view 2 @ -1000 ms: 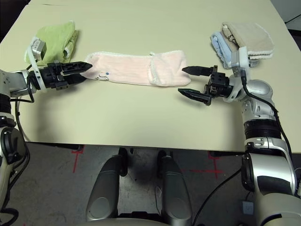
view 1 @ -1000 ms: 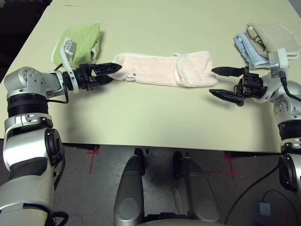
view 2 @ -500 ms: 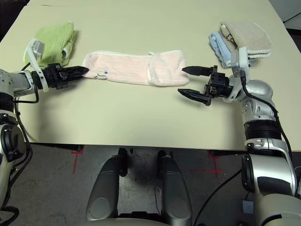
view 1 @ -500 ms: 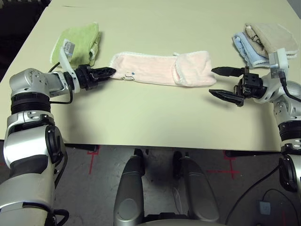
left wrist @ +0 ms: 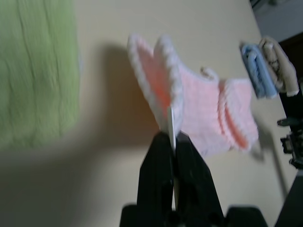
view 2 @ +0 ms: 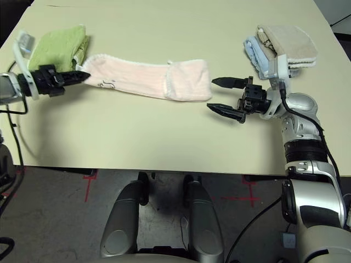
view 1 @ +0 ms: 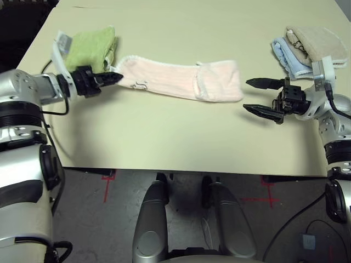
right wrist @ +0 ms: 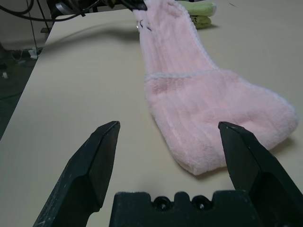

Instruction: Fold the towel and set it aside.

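Observation:
The pale pink towel [view 1: 181, 80] lies stretched across the middle of the table, its right end folded over on itself. My left gripper [view 1: 114, 77] is shut on the towel's left end, which is lifted a little off the table; the wrist view shows the white-trimmed edge [left wrist: 171, 101] pinched between the fingers. A small dark motif [view 1: 139, 85] shows near that end. My right gripper [view 1: 253, 95] stands open just right of the towel's folded end [right wrist: 213, 118], apart from it, with nothing between its fingers.
A lime-green folded towel [view 1: 94, 46] lies at the table's left, right behind my left gripper. Light-blue and beige folded towels [view 1: 310, 46] are stacked at the far right, behind my right wrist. The table's front half [view 1: 175, 137] is bare.
My left gripper closed on the towel's left end and drew it leftward and up, stretching and shifting the towel to the left. The right gripper stayed in place, open.

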